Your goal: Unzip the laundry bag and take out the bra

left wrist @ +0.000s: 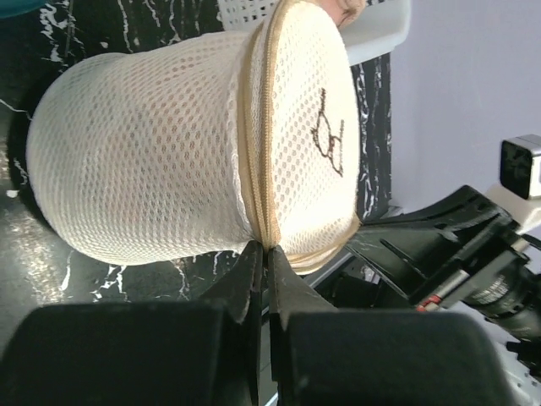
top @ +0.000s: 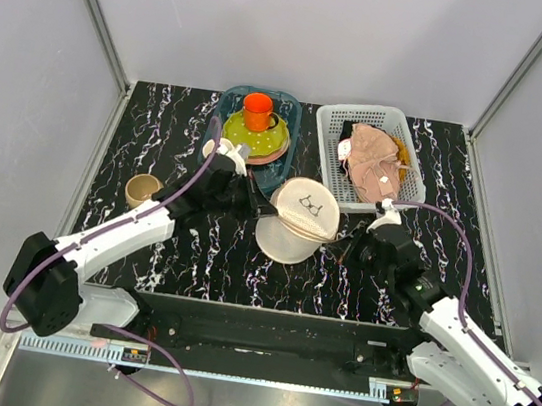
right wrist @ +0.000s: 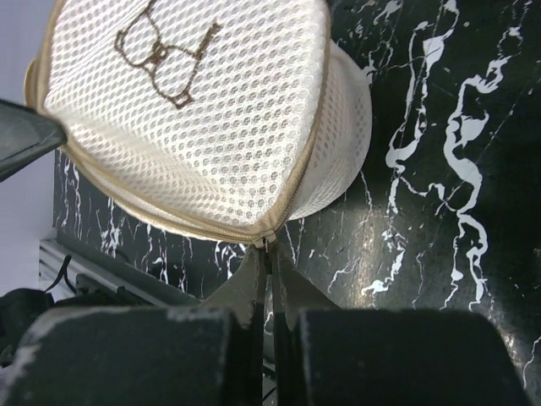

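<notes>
Top external: pinching cream-white mesh drum-shaped laundry bag (top: 300,215) at zip seam with left claw (left wrist: 264,250) and right claw (right wrist: 269,252). Looks fully zipped, no bra out; unzipping, removal to go.

You face a black, white-veined marble tabletop (top: 160,127) boxed by plain grey walls (top: 306,26) left, right and far.

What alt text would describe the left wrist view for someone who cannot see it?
A cream mesh laundry bag fills the frame over a black marbled table, its zip seam pinched between the shut left fingers at the bottom. The right arm shows at right.
</notes>
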Controlling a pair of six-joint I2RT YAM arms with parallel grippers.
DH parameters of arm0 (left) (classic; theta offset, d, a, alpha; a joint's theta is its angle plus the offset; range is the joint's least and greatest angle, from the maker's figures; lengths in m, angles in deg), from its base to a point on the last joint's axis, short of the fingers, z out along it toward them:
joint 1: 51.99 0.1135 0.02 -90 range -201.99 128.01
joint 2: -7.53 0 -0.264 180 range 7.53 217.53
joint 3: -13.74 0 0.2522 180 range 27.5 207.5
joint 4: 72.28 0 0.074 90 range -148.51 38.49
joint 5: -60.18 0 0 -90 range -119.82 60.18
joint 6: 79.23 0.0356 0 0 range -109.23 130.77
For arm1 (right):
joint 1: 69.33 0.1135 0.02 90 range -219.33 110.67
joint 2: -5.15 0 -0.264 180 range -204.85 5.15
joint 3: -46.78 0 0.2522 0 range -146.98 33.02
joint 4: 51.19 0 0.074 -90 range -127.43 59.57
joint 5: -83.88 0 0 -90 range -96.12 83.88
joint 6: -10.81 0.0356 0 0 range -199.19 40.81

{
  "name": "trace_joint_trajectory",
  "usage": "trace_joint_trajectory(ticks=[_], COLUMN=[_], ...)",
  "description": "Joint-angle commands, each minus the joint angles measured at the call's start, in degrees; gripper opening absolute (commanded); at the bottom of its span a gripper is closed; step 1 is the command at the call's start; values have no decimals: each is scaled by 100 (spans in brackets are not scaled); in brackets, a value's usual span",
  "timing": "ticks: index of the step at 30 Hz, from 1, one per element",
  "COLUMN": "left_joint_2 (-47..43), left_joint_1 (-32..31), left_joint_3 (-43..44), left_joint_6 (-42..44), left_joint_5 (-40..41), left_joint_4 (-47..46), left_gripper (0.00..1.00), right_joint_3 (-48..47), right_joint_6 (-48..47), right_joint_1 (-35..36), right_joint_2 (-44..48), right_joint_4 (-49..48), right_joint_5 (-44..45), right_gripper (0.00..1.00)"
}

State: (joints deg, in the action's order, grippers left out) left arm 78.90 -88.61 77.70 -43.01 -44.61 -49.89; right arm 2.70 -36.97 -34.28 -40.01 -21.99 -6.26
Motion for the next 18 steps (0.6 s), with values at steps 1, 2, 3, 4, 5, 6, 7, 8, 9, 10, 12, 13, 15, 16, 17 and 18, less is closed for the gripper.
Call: trace_joint_trajectory(ticks=[1, 2, 3, 4, 5, 6, 7, 8, 9, 10, 12, 13, 15, 16, 17, 18], left_joint_2=[183, 419, 543, 701, 850, 1156, 1238, 1256, 1160, 1055, 774, 468, 238, 80, 44, 8], left_joint_1=[252, 252, 252, 243, 243, 234, 200, 164, 77, 33, -38, -90, -309, -380, -450, -599], left_joint_3=[429, 586, 675, 763, 990, 1140, 1255, 1386, 1388, 1396, 1230, 1134, 896, 817, 634, 528], left_joint_6=[429, 438, 465, 508, 622, 693, 746, 859, 904, 930, 922, 852, 738, 650, 423, 316], left_joint_5=[160, 134, 38, -67, -251, -731, -884, -929, -799, -685, -369, -271, -26, 28, 46, 20], left_joint_4=[105, 61, 17, -44, -97, -98, -63, 42, 113, 183, 289, 272, 219, 210, 79, -35], left_gripper=[0, 0, 0, 0, 5, 13, 26, 48, 57, 64, 76, 78, 87, 87, 87, 87], right_joint_3=[-385, -438, -474, -552, -588, -623, -676, -694, -703, -685, -633, -571, -518, -501, -501, -501], right_joint_6=[-187, -170, -161, -152, -126, -126, -126, -126, -126, -117, -73, -65, -29, -21, -38, -38], right_joint_1=[-60, -59, -59, -16, -7, 2, 2, 2, -7, 2, 2, 2, -7, -7, 2, 2], right_joint_2=[-53, -71, -80, -80, -132, -167, -211, -316, -369, -413, -519, -545, -660, -704, -791, -844], right_joint_4=[477, 451, 399, 320, 276, 240, 179, 152, 126, 47, -50, -181, -304, -383, -428, -463], right_joint_5=[-249, -380, -442, -486, -574, -618, -636, -671, -671, -663, -636, -636, -645, -654, -671, -689], right_gripper=[0, 0, 0, 0, 0, 0, 0, 0, 0, 0, 0, 0, 0, 0, 0, 0])
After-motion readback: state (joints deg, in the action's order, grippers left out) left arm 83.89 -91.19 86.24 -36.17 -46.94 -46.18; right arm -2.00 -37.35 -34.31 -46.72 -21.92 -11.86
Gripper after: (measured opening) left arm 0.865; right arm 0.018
